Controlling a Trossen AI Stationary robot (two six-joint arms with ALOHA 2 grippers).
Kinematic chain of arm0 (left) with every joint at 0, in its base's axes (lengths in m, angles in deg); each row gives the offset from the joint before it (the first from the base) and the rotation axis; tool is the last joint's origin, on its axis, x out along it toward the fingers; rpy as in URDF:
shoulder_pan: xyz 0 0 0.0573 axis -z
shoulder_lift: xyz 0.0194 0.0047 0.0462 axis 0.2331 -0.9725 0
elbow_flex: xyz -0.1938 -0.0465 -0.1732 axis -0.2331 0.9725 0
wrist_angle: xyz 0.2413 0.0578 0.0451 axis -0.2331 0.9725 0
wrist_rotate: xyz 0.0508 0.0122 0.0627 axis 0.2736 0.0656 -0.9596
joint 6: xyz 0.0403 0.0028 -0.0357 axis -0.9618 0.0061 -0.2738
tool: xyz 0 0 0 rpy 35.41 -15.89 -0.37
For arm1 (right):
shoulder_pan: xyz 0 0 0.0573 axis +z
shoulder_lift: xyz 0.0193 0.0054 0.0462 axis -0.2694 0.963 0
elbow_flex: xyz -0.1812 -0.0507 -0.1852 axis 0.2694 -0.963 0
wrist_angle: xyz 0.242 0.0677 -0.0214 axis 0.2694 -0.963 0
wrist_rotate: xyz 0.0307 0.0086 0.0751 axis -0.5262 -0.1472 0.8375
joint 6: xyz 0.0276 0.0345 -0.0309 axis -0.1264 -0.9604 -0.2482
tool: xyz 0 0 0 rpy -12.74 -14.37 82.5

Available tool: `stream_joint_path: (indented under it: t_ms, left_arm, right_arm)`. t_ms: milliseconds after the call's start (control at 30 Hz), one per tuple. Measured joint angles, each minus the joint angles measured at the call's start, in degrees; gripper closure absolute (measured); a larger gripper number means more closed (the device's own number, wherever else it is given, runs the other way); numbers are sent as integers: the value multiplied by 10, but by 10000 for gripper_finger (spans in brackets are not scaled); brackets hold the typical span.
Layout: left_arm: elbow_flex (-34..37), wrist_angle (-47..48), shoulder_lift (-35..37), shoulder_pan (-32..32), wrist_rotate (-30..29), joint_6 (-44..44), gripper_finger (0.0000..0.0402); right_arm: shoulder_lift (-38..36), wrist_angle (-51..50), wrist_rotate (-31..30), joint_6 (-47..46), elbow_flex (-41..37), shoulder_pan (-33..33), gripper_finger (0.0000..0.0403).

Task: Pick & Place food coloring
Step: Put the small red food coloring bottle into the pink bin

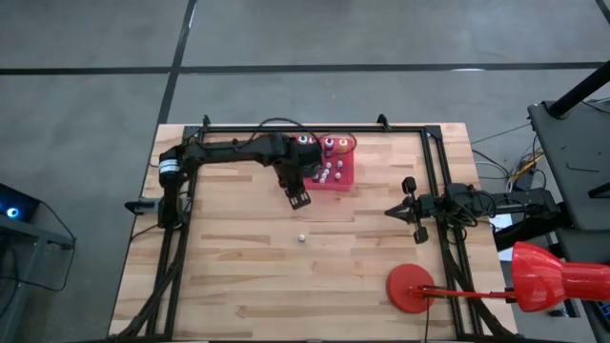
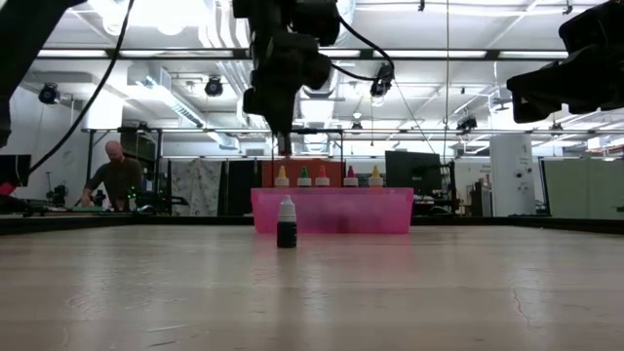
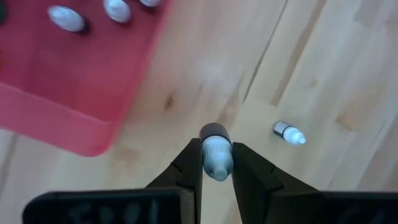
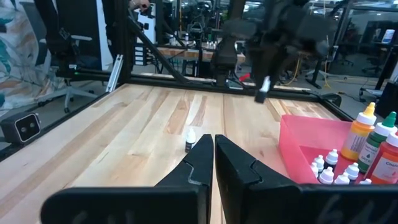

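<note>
One small dark food coloring bottle [image 3: 216, 151] is sitting pinched between the left gripper [image 1: 298, 198]'s fingers [image 3: 184, 171], which are closing on its pale cap end, so the bottle is hanging above the wooden table [image 1: 238, 276] just off the red tray [image 1: 340, 178]'s near edge. The gripper is pointing down, probably to keep the bottle upright for lifting over the tray wall. A second dark bottle with a white cap [image 1: 302, 237] is standing alone near the middle of the table, well apart from the tray, apparently waiting its turn. Several small white-capped bottles [image 4: 329, 169] are already clustering inside the tray, and taller ones, orange [image 4: 360, 132], green [image 4: 380, 140] and red [image 4: 389, 159], are lining its far wall, seemingly to keep the sizes sorted. The right gripper [image 1: 408, 210] is idling near the table's right edge, its fingers [image 4: 200, 163] nearly touching with nothing between them. A red round-based stand [image 1: 412, 288] is resting at the near right corner. In the low view, a person [image 2: 115, 175] is bending over a bench far behind the table.
</note>
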Motion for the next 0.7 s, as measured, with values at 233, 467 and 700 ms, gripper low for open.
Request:
stream_joint_path:
  t_ms: [233, 467, 700]
  left_arm:
    - [-51, 34, 0, -41, 0, -22, 360]
    - [-67, 39, 0, -70, -2, -38, 360]
    - [-66, 30, -12, -102, -11, 30, 360]
  right_arm:
    - [0, 0, 0, 1, 0, 0, 394]
    - [0, 0, 0, 0, 0, 0, 394]
    - [0, 0, 0, 1, 0, 0, 394]
